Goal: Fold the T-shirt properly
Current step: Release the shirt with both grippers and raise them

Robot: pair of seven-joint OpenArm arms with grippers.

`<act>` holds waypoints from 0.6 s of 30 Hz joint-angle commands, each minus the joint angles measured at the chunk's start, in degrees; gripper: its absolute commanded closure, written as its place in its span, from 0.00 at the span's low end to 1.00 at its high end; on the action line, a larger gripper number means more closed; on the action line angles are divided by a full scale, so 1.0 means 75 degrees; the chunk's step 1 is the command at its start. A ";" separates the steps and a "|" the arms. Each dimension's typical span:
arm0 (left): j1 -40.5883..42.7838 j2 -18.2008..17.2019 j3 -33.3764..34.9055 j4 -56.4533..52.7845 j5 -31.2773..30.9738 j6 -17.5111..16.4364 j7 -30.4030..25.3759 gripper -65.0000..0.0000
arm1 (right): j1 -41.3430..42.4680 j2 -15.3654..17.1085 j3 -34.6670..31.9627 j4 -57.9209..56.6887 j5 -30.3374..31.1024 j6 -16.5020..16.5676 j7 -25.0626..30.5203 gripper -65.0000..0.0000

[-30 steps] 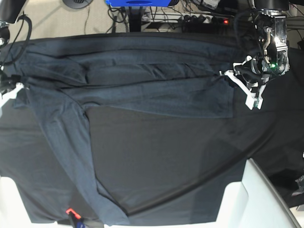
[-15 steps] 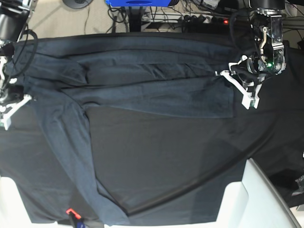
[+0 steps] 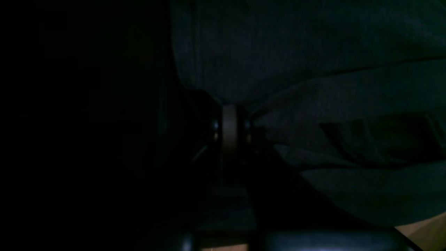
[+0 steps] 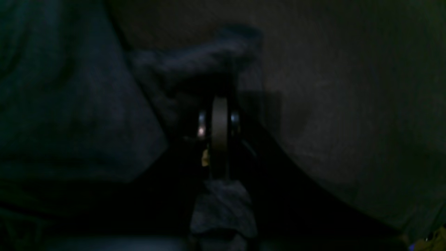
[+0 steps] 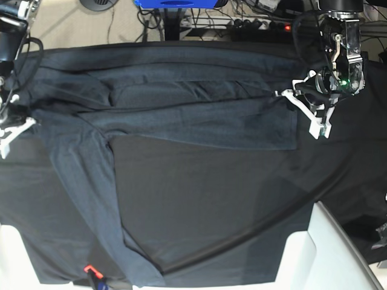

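Black tablecloth [image 5: 230,199] lies bare below the T-shirt [image 5: 181,115]; left gripper [image 5: 300,104] and right gripper [image 5: 18,124] each pinch its edges.

The T-shirt [image 5: 181,115], a dark slate blue-grey knit with a faint heathered texture, is spread across the far half of the black cloth in a long horizontal band. Several lengthwise folds and creases are seen along the band. From its left end in the base view, a narrower strip is trailed toward the near edge, rumpled at its end.
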 commanded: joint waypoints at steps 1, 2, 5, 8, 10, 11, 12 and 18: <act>-0.0047 -0.0122 -0.0029 0.0098 -0.0048 0.0017 -0.0106 1.00 | 0.0124 0.0214 0.0017 0.0069 0.0033 0.0005 0.0149 1.00; -0.0047 -0.0122 -0.0017 0.0098 -0.0036 0.0017 -0.0106 1.00 | 0.0124 0.0225 0.0017 -0.0001 0.0033 -0.0006 0.0149 1.00; -0.0047 -0.0122 -0.0017 0.0098 -0.0036 0.0017 -0.0106 1.00 | 0.0264 0.0237 0.0017 -0.0224 0.0033 -0.0018 0.0149 1.00; -0.0035 -0.0111 -0.0005 0.0098 -0.0036 0.0017 -0.0106 1.00 | 0.0276 0.0237 0.0028 -0.0189 0.0033 -0.0018 0.0149 1.00; -0.0035 -0.0111 -0.0005 0.0098 -0.0036 0.0017 -0.0106 1.00 | 0.0276 0.0237 0.0040 -0.0177 0.0033 -0.0018 0.0149 1.00; -0.0035 -0.0111 -0.0005 0.0098 -0.0036 0.0017 -0.0106 1.00 | 0.0253 0.0237 0.0052 -0.0071 0.0033 -0.0030 0.0149 0.99; -0.0024 -0.0111 -0.0029 0.0098 -0.0036 0.0017 -0.0106 1.00 | 0.0229 0.0237 0.0052 0.0069 0.0033 -0.0030 0.0149 0.99; 0.0011 -0.0111 -0.0076 0.0180 -0.0036 0.0041 -0.0106 0.49 | -0.0087 0.0190 0.0075 0.1218 0.0033 -0.0170 0.0020 0.99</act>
